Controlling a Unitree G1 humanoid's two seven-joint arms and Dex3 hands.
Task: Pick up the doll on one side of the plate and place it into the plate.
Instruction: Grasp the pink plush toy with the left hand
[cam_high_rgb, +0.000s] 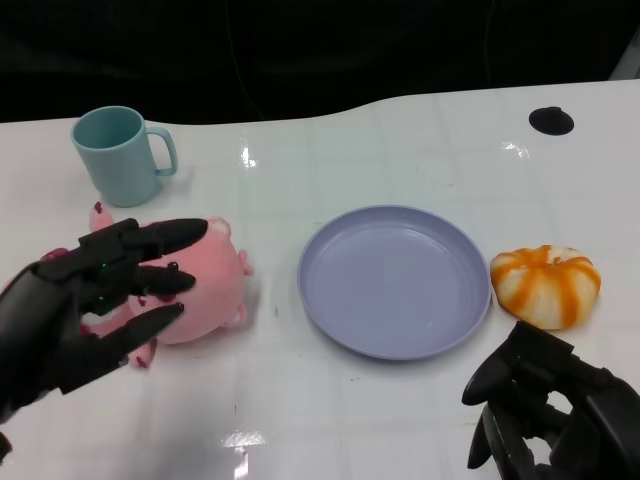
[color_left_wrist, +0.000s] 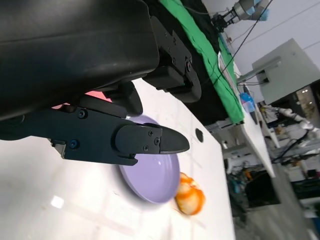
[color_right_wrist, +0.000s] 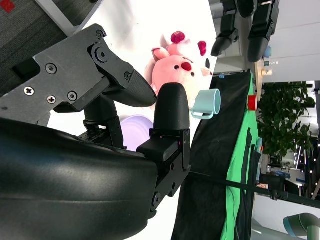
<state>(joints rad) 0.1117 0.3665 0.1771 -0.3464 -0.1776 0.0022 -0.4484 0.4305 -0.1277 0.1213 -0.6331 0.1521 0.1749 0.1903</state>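
Observation:
A pink plush doll (cam_high_rgb: 205, 285) lies on the white table to the left of the round purple plate (cam_high_rgb: 395, 280). My left hand (cam_high_rgb: 95, 300) hovers over the doll with its fingers (cam_high_rgb: 165, 237) spread above the doll's top and side. In the right wrist view those fingers (color_right_wrist: 242, 27) hang apart from the doll (color_right_wrist: 175, 67), holding nothing. My right hand (cam_high_rgb: 550, 415) hovers at the front right, near the plate's front rim, its fingers loosely bent and empty. The plate has nothing in it. The left wrist view shows the plate (color_left_wrist: 150, 182) past my fingers (color_left_wrist: 130, 142).
An orange-and-white pumpkin plush (cam_high_rgb: 546, 285) sits against the plate's right side. A teal mug (cam_high_rgb: 118, 155) stands behind the doll at the back left. A black round mark (cam_high_rgb: 551, 121) lies at the back right. The table's far edge meets a dark backdrop.

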